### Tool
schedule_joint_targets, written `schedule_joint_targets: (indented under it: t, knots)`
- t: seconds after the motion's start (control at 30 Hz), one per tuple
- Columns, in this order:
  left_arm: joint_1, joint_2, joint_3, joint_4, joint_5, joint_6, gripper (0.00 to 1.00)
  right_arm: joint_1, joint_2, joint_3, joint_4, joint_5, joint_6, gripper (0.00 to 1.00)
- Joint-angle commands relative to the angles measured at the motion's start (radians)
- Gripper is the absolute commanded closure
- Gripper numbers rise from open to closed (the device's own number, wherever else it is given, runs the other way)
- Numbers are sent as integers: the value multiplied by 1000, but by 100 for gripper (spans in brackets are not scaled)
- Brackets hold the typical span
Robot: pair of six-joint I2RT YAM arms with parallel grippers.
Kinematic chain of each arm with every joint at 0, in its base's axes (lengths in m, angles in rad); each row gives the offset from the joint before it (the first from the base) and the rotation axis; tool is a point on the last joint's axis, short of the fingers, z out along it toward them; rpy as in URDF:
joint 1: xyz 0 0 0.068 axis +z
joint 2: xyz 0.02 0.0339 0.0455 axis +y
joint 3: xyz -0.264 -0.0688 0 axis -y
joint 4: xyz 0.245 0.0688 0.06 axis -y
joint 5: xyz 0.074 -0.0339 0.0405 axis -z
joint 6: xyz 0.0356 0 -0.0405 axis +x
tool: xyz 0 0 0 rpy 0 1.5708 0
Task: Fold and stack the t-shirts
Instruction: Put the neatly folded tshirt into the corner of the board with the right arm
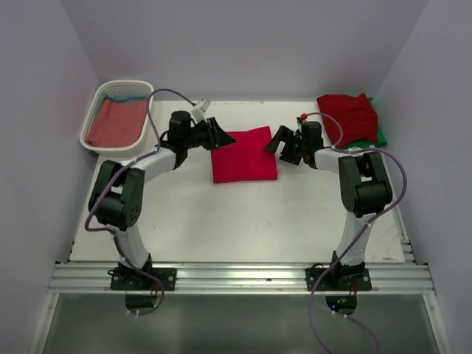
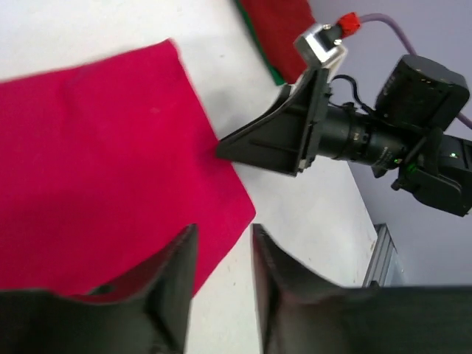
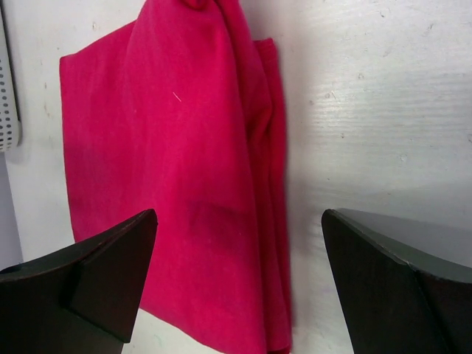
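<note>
Placement of the bright crimson folded cloth t-shirt [image 1: 244,155] is what the coming move is judged to turn on: it lies flat near the middle of the white surface [image 1: 221,221], almost square, with no strong long axis, directly between the two arms. The left jaws are set at its left rear corner and are seen in the left wrist view part-way apart, with bare surface showing between them and nothing gripped; the cloth's edge runs just beside and under one finger [image 2: 173,276]. The right jaws are spread wide and hold nothing, the shirt's layered edge lying ahead of them and between them in the right wrist view. The stack of a darker red soft t-shirt [image 1: 346,110] on a green one [image 1: 380,134] sits at the right rear corner, well apart from the folded piece; the right arm [image 1: 328,156] is nearer to it than the left arm [image 1: 158,156]. Bare surface lies between shirt and stack, so a lift and carry to the right rear is judged unobstructed. The white slatted plastic basket [image 1: 87,134], holding a dusty-red t-shirt [image 1: 114,122] and a blue one [image 1: 125,91], stands at the left rear, near the left arm's elbow
</note>
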Motion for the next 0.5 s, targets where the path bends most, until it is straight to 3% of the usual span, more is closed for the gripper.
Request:
schedule_joint_targets:
  t: [0.0, 0.17, 0.27, 0.47]
  knots:
    - [-42, 140, 157, 158, 151, -99, 67, -2, 38, 11, 21, -48, 13, 1]
    - [-123, 353, 345, 87, 149, -125, 100, -1, 56, -3, 8, -51, 19, 1]
    - [-146, 420, 364, 42, 128, -139, 100, -2, 58, -12, -1, -46, 18, 1]
    - [-149, 444, 312, -173, -82, -58, 100, 13, 73, 17, -109, -32, -2, 1]
